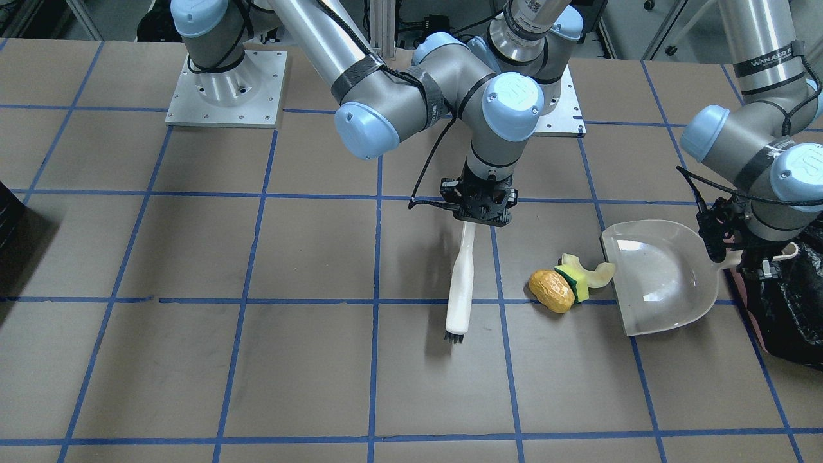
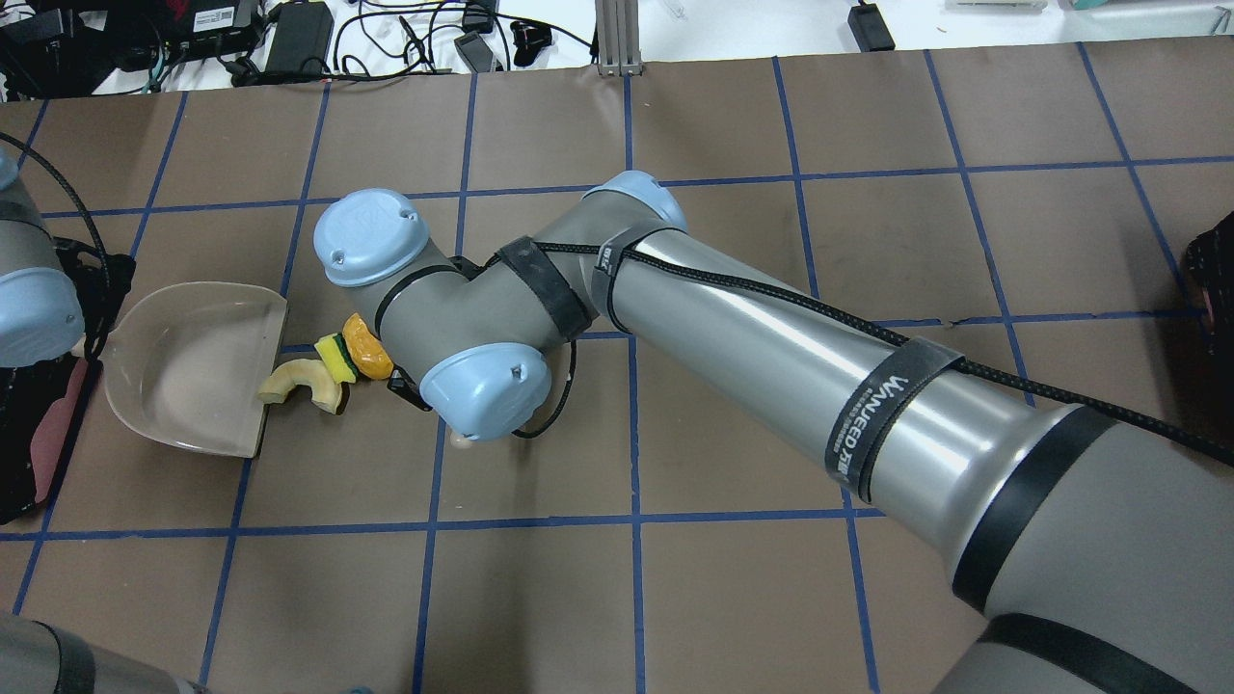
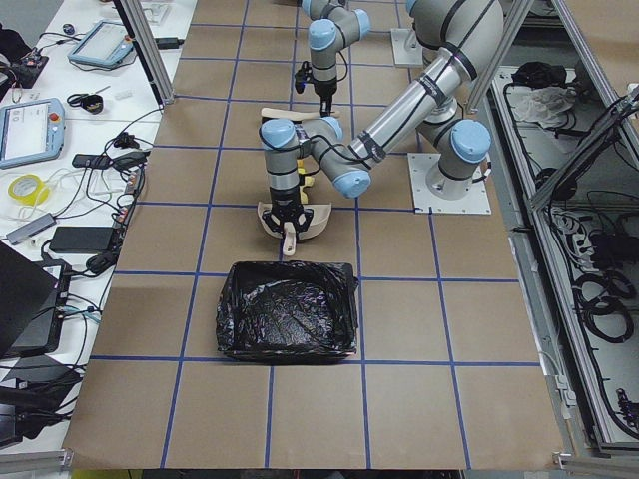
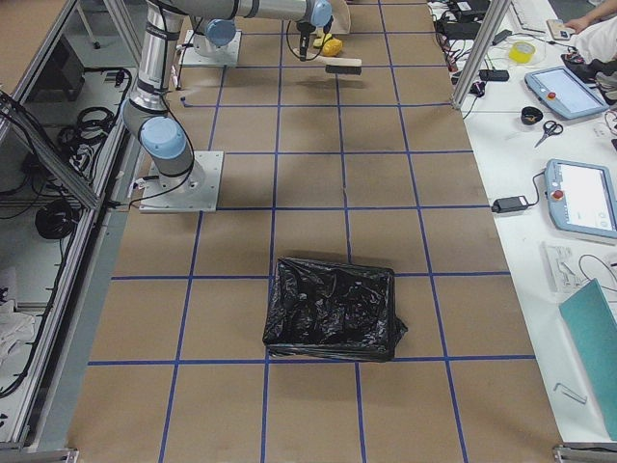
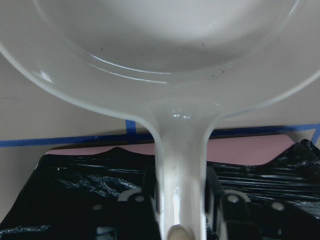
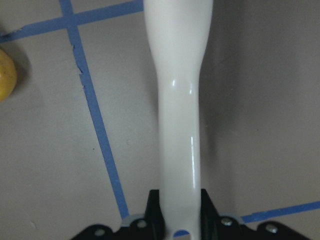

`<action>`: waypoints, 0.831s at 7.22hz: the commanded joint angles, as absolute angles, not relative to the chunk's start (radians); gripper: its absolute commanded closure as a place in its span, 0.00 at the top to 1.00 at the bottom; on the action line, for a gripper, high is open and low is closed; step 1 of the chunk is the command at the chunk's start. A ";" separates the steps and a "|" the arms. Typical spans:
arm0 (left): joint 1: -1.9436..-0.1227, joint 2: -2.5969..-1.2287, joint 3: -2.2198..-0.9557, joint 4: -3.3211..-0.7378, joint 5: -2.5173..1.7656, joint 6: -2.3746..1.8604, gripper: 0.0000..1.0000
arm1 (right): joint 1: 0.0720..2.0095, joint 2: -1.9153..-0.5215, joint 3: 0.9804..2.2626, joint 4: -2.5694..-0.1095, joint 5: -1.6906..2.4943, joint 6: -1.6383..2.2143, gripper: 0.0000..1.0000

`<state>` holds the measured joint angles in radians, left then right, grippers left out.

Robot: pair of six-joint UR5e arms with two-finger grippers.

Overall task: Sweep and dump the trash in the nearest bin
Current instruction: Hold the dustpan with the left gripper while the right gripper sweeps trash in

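The trash lies in a cluster just off the dustpan's open lip: an orange-brown lump (image 1: 551, 290), a yellow-and-green wedge (image 1: 575, 283) and a pale yellow curved piece (image 1: 588, 271) that touches the lip. My left gripper (image 5: 181, 205) is shut on the handle of the white dustpan (image 1: 662, 276), which rests on the table. My right gripper (image 1: 482, 212) is shut on the handle of a white brush (image 1: 460, 283), bristles just above the table, a short way from the lump. The pink-sided bin (image 1: 791, 302) with its black bag stands right behind the dustpan handle.
A second black-lined container (image 4: 333, 309) stands far off at the table's other end, seen at the edge of the front-facing view (image 1: 9, 218). My right arm (image 2: 752, 318) reaches across the table's middle. Blue tape lines grid the brown tabletop.
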<state>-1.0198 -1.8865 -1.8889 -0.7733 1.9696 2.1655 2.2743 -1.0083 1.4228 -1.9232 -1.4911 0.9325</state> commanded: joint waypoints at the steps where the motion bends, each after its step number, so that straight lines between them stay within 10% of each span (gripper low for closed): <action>1: -1.020 -1.894 -1.893 -0.762 1.968 2.164 0.00 | 2.289 -0.988 1.420 -1.974 -1.436 1.075 0.00; 6: -1.019 -1.910 -1.887 -0.758 1.971 2.163 0.00 | 2.393 -0.899 1.341 -2.029 -1.433 1.132 0.00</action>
